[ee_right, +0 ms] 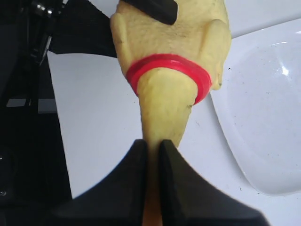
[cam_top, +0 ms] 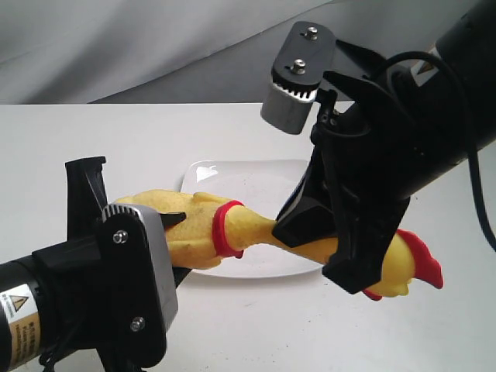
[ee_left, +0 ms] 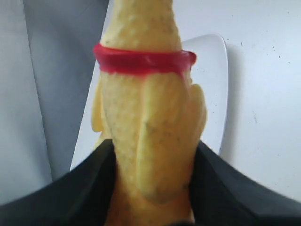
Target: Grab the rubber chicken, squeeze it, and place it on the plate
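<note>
The rubber chicken (cam_top: pixel 198 225) is held between both arms, stretched crosswise over the near edge of the plate (cam_top: pixel 256 174), which is set on the white bench (cam_top: pixel 155 139). Its plump textured body is gripped by the left end effector (ee_left: pixel 153 188): in the left wrist view the two black fingers are seen pressed against either side of the body, on the body side of the red collar ring (cam_top: pixel 225 229). The thin neck is clamped by the right end effector (ee_right: pixel 153 150), whose fingers are drawn almost together with only a narrow strip of yellow rubber squeezed between them. In the exterior view the head, with its red comb (cam_top: pixel 425 260), is seen jutting out past the right end effector and beyond the plate's right-hand edge, over bare bench. The body is placed at the plate's left front corner, and the neck is carried across the plate's front rim. Whether the toy is touching the plate or is held just clear of it cannot be told. The plate's glossy surface is marked by a few tiny dark specks. A grey cloth (cam_top: pixel 116 46) is seen behind the bench
</note>
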You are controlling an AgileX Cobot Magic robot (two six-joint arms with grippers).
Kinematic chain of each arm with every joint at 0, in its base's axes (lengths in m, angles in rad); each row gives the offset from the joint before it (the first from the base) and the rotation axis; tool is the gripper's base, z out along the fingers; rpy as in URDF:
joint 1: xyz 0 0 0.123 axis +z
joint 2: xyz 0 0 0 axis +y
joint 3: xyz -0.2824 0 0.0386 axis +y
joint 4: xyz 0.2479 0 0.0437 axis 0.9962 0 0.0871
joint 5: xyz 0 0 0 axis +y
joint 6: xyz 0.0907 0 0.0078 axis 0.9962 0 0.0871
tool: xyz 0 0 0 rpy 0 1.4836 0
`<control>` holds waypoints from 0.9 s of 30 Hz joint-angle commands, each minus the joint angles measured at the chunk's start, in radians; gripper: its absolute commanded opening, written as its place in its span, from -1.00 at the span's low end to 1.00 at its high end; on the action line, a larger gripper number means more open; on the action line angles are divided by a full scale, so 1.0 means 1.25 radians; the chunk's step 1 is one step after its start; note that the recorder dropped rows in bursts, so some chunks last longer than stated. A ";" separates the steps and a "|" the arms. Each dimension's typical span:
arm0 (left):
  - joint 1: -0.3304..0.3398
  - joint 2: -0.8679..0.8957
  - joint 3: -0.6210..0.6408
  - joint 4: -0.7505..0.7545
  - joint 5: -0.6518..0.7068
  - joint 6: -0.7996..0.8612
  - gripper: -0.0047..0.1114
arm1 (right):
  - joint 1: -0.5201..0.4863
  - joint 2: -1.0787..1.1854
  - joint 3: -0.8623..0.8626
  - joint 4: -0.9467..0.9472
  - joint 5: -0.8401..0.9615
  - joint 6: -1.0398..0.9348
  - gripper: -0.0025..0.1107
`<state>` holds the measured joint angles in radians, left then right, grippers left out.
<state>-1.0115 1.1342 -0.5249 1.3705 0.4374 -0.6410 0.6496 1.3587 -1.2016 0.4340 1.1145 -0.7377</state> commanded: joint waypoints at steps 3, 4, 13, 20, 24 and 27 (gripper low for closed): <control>-0.004 -0.003 -0.003 -0.003 -0.009 -0.005 -0.90 | -0.001 -0.006 0.001 0.017 -0.018 -0.008 -0.96; -0.004 -0.003 -0.003 -0.003 -0.009 -0.005 -0.90 | -0.001 -0.006 0.001 0.017 -0.018 -0.008 -0.96; -0.004 -0.003 -0.003 -0.003 -0.009 -0.007 -0.88 | -0.001 -0.006 0.001 0.017 -0.018 -0.008 -0.96; -0.004 -0.003 -0.003 -0.003 -0.011 -0.004 0.27 | -0.001 -0.006 0.001 0.017 -0.018 -0.008 -0.96; -0.004 -0.003 -0.003 -0.004 0.059 -0.071 0.87 | -0.001 -0.006 0.001 0.017 -0.026 -0.008 -0.96; -0.004 -0.003 -0.007 0.002 0.096 -0.079 0.85 | -0.001 -0.006 0.001 0.017 -0.043 -0.008 -0.96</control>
<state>-1.0115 1.1342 -0.5249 1.3705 0.5061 -0.7094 0.6496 1.3587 -1.2016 0.4340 1.1006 -0.7396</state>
